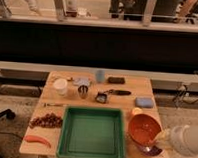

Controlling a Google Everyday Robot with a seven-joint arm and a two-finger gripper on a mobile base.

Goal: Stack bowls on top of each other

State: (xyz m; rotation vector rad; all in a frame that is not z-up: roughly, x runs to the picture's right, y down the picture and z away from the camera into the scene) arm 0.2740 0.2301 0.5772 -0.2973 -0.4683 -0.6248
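Note:
The orange-red bowl [143,129] is held tilted above the table's front right corner, right of the green tray. It hangs over the dark purple bowl [151,151], of which only the front rim shows beneath it. My gripper [158,139] reaches in from the right on a white arm [187,140]. It is at the orange-red bowl's right rim and is shut on it.
A green rectangular tray [91,152] fills the table's front middle. A white cup [60,86], metal cup [83,91], blue cup [99,75], black-handled tool [118,92] and blue sponge [144,102] lie behind. Grapes [46,121] and a red pepper [37,140] lie at the front left.

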